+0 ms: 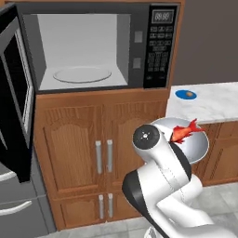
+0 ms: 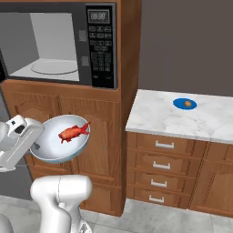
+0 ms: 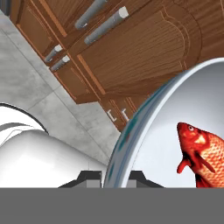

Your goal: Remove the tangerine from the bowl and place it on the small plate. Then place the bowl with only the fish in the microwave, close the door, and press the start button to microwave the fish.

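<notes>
Gripping the bowl (image 2: 57, 145) by its rim, end effector (image 3: 114, 177) clenched on the edge, one dark fingertip (image 3: 89, 177) showing on the outside of the rim and the other on the inside in the hand view. Holding the bowl up in the air in front of the brown cabinet doors (image 1: 88, 148), below the microwave (image 1: 97, 46) and tilted so its white inside is facing outward. Carrying the fish (image 2: 73, 131) inside, red-orange, lying against the white surface with its forked tail up toward the rim in the right base view; in the left base view, fish (image 1: 186, 130) peeking over the bowl's (image 1: 197, 148) upper edge behind the arm's joint. Standing wide open, the door (image 1: 16, 93) swung out to the left, light grey inside and glass turntable (image 1: 82, 74) bare, keypad (image 1: 160, 46) on the right side. Sitting off to the right on the marble desk (image 2: 173, 116), the plate (image 2: 184, 103), blue and flat, with the tangerine (image 2: 187, 103) resting on it. Same pair seen from the left side: plate (image 1: 182, 95) near the desk's back edge, tangerine (image 1: 189, 95) on top. Bowl well apart from the plate and lower than the microwave opening.
</notes>
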